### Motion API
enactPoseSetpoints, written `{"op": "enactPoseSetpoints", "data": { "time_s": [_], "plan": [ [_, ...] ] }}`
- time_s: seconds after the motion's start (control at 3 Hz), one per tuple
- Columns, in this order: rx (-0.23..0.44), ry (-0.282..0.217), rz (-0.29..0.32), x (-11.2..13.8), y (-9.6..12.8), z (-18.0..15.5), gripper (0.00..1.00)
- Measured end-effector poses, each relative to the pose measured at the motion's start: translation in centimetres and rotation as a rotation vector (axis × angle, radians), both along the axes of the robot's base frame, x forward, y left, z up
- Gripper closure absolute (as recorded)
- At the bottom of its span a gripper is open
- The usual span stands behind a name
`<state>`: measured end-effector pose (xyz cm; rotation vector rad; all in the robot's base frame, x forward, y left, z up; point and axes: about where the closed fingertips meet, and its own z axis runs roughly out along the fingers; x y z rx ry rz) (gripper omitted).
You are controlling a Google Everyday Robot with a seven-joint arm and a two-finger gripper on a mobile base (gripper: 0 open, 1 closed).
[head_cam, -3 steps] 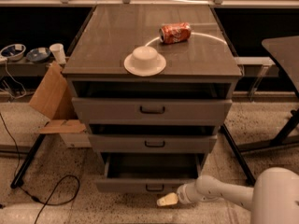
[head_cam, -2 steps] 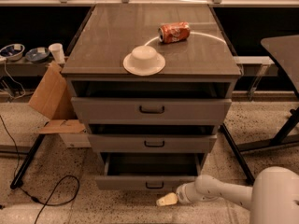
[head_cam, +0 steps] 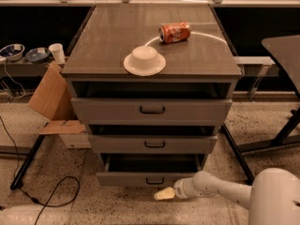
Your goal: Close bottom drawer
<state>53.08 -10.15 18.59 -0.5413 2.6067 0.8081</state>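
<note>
Speckled floor, claw just before front of open bottom drawer

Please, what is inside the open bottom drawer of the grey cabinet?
The wide grey bottom drawer stands pulled out. The visible inside is dark and shows no object. Its rear part is covered by the grey middle drawer. The robot's pale hand is just below its front panel.

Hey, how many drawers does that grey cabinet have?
3, all in the grey cabinet: the top drawer uppermost, the middle drawer below it, and the bottom drawer lowest, standing open. The gripper is low, just before the bottom drawer's front.
</note>
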Motion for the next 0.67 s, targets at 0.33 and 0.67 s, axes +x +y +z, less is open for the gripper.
{"op": "enactPoseSetpoints", "data": {
  "time_s": [0.33,0.67],
  "plan": [
    [0.007,-0.054,-0.014,3.06,0.65,0.56,0.0],
    [0.007,-0.054,-0.014,2.88,0.59,0.56,0.0]
  ]
}}
